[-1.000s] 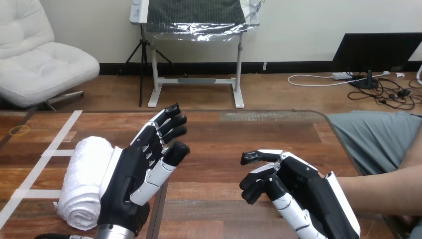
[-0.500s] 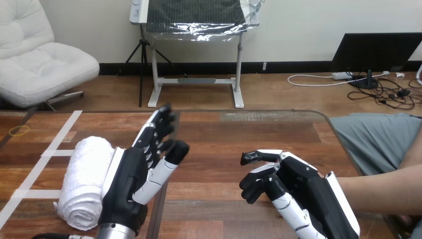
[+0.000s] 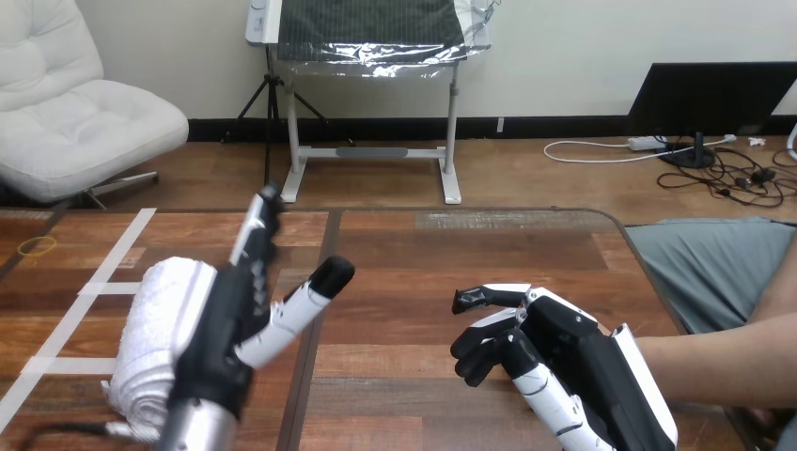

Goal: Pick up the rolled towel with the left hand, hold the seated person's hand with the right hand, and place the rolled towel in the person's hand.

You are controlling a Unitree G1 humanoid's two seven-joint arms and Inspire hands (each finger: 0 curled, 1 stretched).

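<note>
Far left, a yellow rubber band point(image 3: 38, 246) lies on the wooden table point(image 3: 423, 254), a little in from the frame's left edge. White tape strips point(image 3: 94, 282) run just right of it, and the short cross strips run rightward to the rolled towel point(image 3: 155, 329).

The towel sits in the lower left of the frame, on the table. Its right flank is covered by the left hand point(image 3: 230, 319), so I cannot tell whether the two touch or only overlap in view. The towel's long axis runs nearly up and down the frame, leaning a little to the right at the top. Its rolled end faces the bottom edge, and that lower end is partly masked by the silver forearm, which the bottom edge cuts off.

The left hand stands edge-on, its fingers point(image 3: 258, 225) straight and pointing toward the top of the frame, the thumb point(image 3: 315, 287) spread out to the right. It is open and grips nothing.

Bare wood lies between the two hands, which are well apart.

At lower right the right hand point(image 3: 564, 357) hangs over the table, its wrist cut by the bottom edge. The person's forearm point(image 3: 724, 362) comes in from the right edge and ends behind this hand's white shell. The person's hand is hidden there, so whether the right hand grips it cannot be told.
</note>
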